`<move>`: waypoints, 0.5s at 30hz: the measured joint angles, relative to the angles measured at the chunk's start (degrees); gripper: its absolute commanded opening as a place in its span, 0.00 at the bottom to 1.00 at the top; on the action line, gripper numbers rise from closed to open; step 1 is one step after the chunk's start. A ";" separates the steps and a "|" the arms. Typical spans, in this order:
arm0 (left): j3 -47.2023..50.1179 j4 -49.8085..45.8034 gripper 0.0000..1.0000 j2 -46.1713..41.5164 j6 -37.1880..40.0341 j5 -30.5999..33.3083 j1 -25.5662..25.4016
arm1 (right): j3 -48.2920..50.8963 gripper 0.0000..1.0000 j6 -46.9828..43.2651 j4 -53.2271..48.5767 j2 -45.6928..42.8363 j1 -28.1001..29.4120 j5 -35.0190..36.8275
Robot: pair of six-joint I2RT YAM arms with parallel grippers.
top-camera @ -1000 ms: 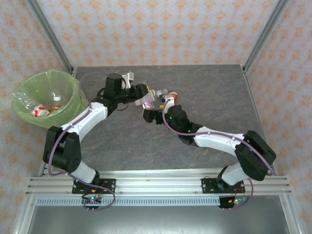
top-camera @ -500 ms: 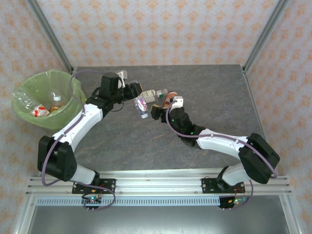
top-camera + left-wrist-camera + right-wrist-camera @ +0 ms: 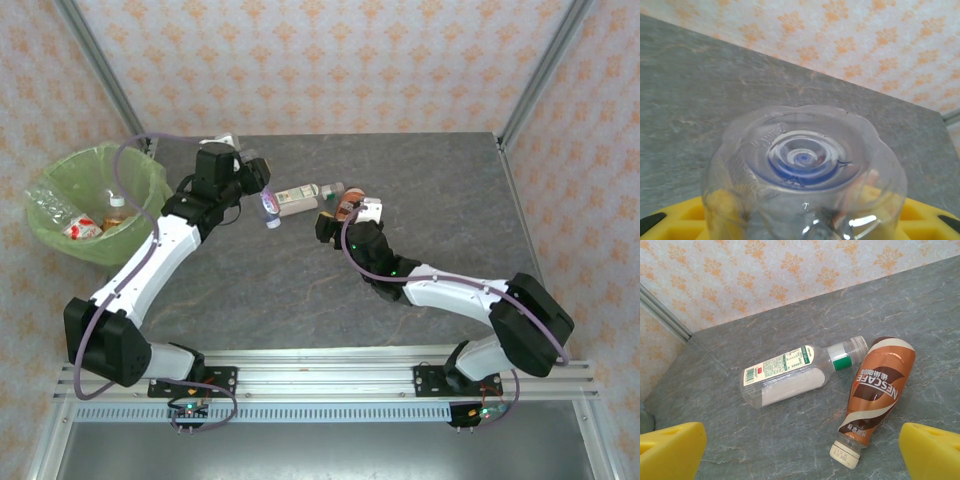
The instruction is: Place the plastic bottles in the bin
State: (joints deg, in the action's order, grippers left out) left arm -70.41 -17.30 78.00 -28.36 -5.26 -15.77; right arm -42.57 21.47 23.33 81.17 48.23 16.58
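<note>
Left arm [image 3: 160, 250]: stretched long from its base, running up past the right rim of the bin [image 3: 150, 185], wrist turned away from the bin. The left gripper [image 3: 260, 195] sits right of the bin, near it but clear of the rim, above the table [image 3: 430, 180]. It is clamped on 1 purple-label bottle [image 3: 268, 205], which hangs tilted with the cap end down. Left wrist view: the purple-label bottle [image 3: 802, 165] shows its clear base to the camera, with yellow pads [image 3: 685, 225] on both sides of it.

Right arm [image 3: 450, 290]: folded at the elbow, forearm low, pointing toward the bin side. The right gripper [image 3: 340, 218] is farther from the bin than the left gripper. Its jaws are spread wide and hold nothing. Right wrist view: right gripper [image 3: 800, 455] over the 2 bottles on the table, 2 yellow fingertips [image 3: 670, 450] at the bottom corners.

Counts:
- Arms 2, grippers 2, bin 1 (lime-green bag liner).
- Bottles outside the bin: 3. 1 is held and 2 lie on their sides on the table.
- Of those 2, the white-green bottle [image 3: 300, 198] [image 3: 785, 372] is the nearer to the bin, just past the held one.
- The brown bottle [image 3: 350, 204] [image 3: 879, 387] lies right beyond it, at the right gripper. Its base end is close to the white-green bottle's cap; whether they touch, cannot tell.
- Inside the bin: 1 red-label bottle [image 3: 80, 228], 1 white cap [image 3: 117, 200], and clear plastic by the far wall. Exact count in there: cannot tell.
</note>
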 measured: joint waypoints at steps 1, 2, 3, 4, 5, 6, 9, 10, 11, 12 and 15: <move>-0.39 -0.46 0.51 -0.22 -0.02 1.51 0.00 | 0.00 0.99 0.02 0.00 0.00 0.00 0.00; -0.94 -0.90 0.51 -0.31 0.02 2.56 0.00 | 0.00 0.99 0.04 0.00 0.02 0.00 0.02; -1.79 -1.36 0.51 -0.37 0.22 3.82 0.00 | -0.02 0.99 0.13 0.00 0.09 0.00 0.07; -2.54 -1.46 0.51 -0.37 0.44 4.57 0.00 | -0.02 0.99 0.22 -0.04 0.17 0.00 0.13; -3.32 -1.55 0.51 -0.37 0.68 5.29 0.00 | -0.02 0.99 0.35 -0.17 0.26 0.00 0.15; -4.09 -1.64 0.51 -0.37 1.07 6.01 0.00 | -0.07 0.99 0.42 -0.31 0.44 0.00 0.15; -6.62 -1.95 0.51 -0.37 2.14 7.89 0.00 | -0.28 0.99 0.44 -1.27 1.03 0.00 0.15; -7.45 -1.97 0.51 -0.37 2.58 8.39 0.02 | -0.31 0.99 0.39 -1.51 1.14 0.00 0.11; -8.24 -1.95 0.51 -0.37 2.97 8.83 0.07 | -0.31 0.99 0.37 -1.64 1.20 0.00 -0.02; -9.07 -1.92 0.51 -0.37 3.41 9.25 0.17 | -0.42 0.99 0.33 -1.90 1.27 0.00 -0.13; -11.13 -1.97 0.51 -0.37 4.92 10.91 0.76 | -0.52 0.99 0.15 -1.97 1.29 0.00 -0.31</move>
State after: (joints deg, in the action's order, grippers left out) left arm -81.54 -19.27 77.62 -23.44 5.65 -15.00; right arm -43.09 21.63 21.37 82.46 48.23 16.27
